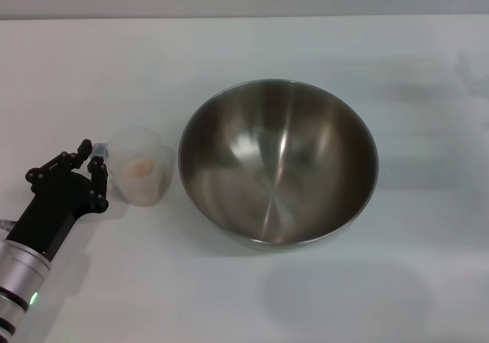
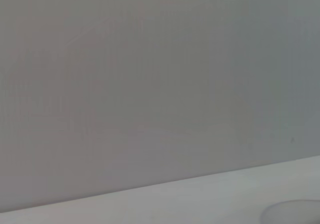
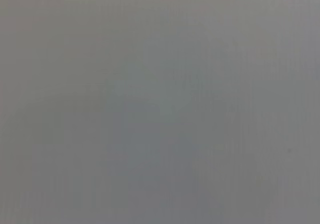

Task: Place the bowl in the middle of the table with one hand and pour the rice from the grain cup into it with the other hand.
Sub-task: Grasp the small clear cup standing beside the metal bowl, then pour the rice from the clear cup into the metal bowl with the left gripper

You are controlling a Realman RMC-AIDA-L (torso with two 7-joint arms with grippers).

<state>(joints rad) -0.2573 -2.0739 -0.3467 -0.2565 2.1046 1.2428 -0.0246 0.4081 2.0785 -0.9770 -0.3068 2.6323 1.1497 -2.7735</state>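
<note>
The steel bowl point(image 1: 279, 163) stands upright in the middle of the white table point(image 1: 252, 45); no rice shows inside it. To its left, a small gap away, stands the translucent grain cup point(image 1: 140, 167) with a little rice point(image 1: 140, 169) in its bottom. My left gripper point(image 1: 92, 153) is at the cup's left side, partly closed, with its fingertips point(image 1: 98, 162) right at the cup's small side handle point(image 1: 102, 151); I cannot tell whether they touch it. A faint curved rim, likely the cup point(image 2: 292, 211), shows in the left wrist view. The right gripper is out of view.
The grey wall point(image 2: 150, 74) fills most of the left wrist view above the table's far edge point(image 2: 165, 184). The right wrist view shows only a blank grey surface.
</note>
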